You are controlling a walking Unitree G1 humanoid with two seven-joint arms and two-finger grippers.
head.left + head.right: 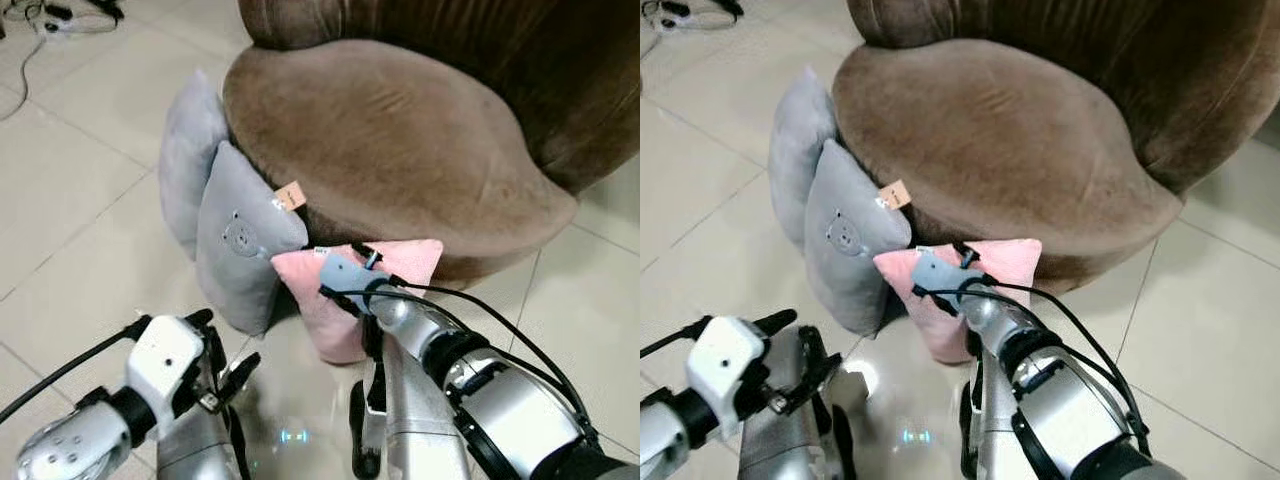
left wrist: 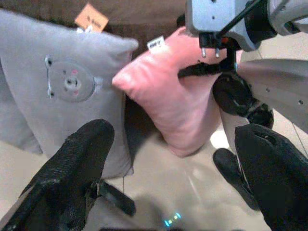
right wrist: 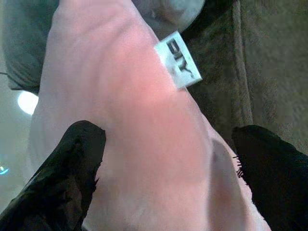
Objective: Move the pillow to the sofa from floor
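Left gripper [image 2: 168, 183]: held low over the tiled floor [image 1: 80, 230], near the pillows; its fingers are spread wide, nothing between them.
Right gripper [image 3: 168, 173]: set at the top edge of the pink pillow [image 1: 340, 300]; its fingers are spread to either side of the fabric, not yet closed on it.
Handling: the pillow is judged light, soft and easily squashed; nothing fragile. A thick fold near the upper edge or a corner is best pinched deeply, since smooth cloth may slip from a shallow hold.
Look: pink, plump, pointed corners, a small white tag [image 3: 178, 58] sewn at the top seam.
Place: stood on the floor, leaned against the sofa's base, touching the grey bear pillow [image 1: 240, 245].
Behind: a second grey pillow [image 1: 190, 155] is propped against the sofa.
Sofa [image 1: 390, 140]: brown, round, its seat bare.
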